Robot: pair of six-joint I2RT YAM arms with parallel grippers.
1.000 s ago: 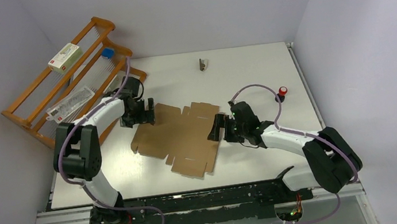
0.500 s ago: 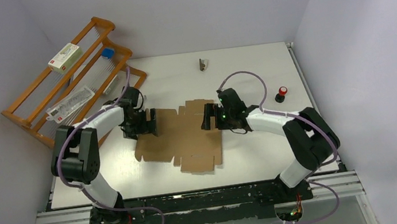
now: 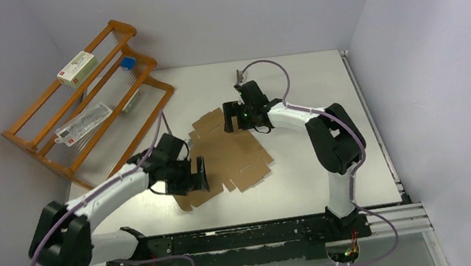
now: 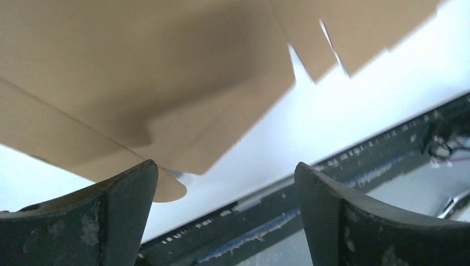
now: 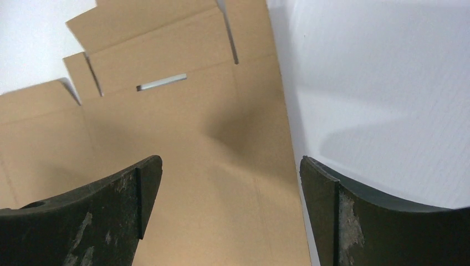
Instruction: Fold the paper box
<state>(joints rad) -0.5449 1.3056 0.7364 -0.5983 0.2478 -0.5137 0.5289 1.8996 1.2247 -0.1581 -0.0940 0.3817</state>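
Left fingers and right fingers wide, empty; right wrist shows paper box slot.

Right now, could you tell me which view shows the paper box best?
The top external view: it shows the paper box nearly whole, lying flat. The left wrist view catches only one corner; the right wrist view, one end with a slit.

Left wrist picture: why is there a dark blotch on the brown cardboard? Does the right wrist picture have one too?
Left wrist view: it is a soft-edged shadow lying on the flat brown cardboard sheet, darkest near the middle. Right wrist view: yes, a similar dim patch on the sheet, plus a grey shadow on the white table.
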